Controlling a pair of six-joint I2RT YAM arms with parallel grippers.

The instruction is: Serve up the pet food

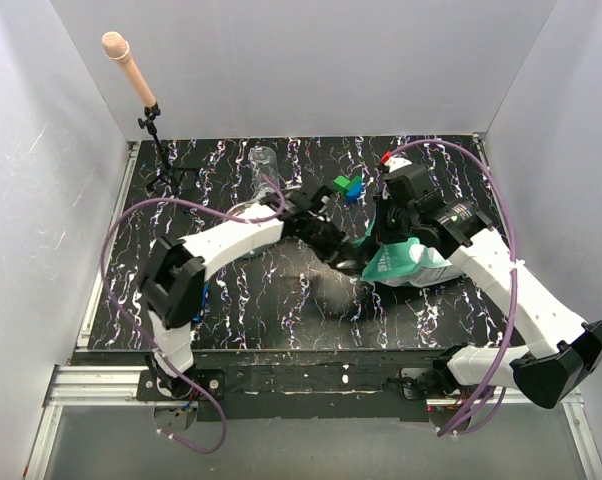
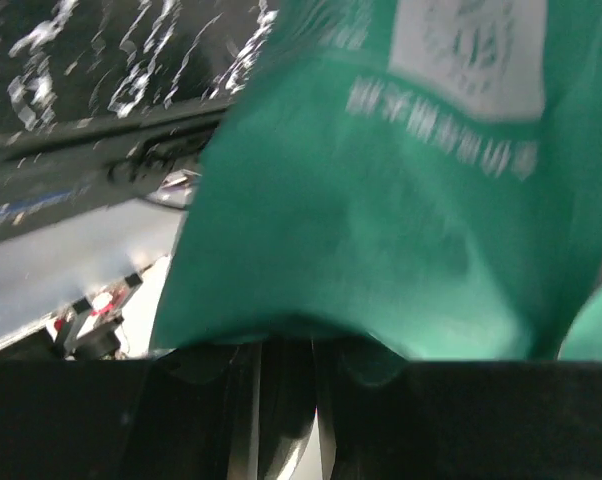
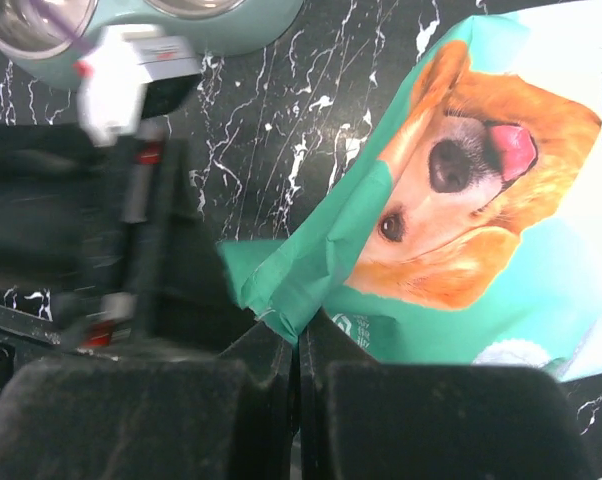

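Observation:
The teal-and-white bag [image 1: 413,264] printed with a golden dog lies right of the table's middle. My right gripper [image 3: 299,335] is shut on a folded teal corner of the bag [image 3: 311,270], at the bag's left end in the top view. My left gripper [image 1: 334,249] reaches in from the left, against the bag's mouth. In the left wrist view the teal bag [image 2: 381,200] fills the middle and right of the frame. The left gripper's [image 2: 286,352] jaws stand narrowly apart on a thin metal scoop handle. The scoop's bowl is hidden. The pet food is out of view.
A teal feeder [image 3: 236,35] with two metal bowls sits beyond the bag's corner. Small green and blue blocks [image 1: 347,186] and a clear cup [image 1: 263,160] stand toward the back. A microphone on its stand [image 1: 153,125] occupies the back left corner. White walls enclose the table.

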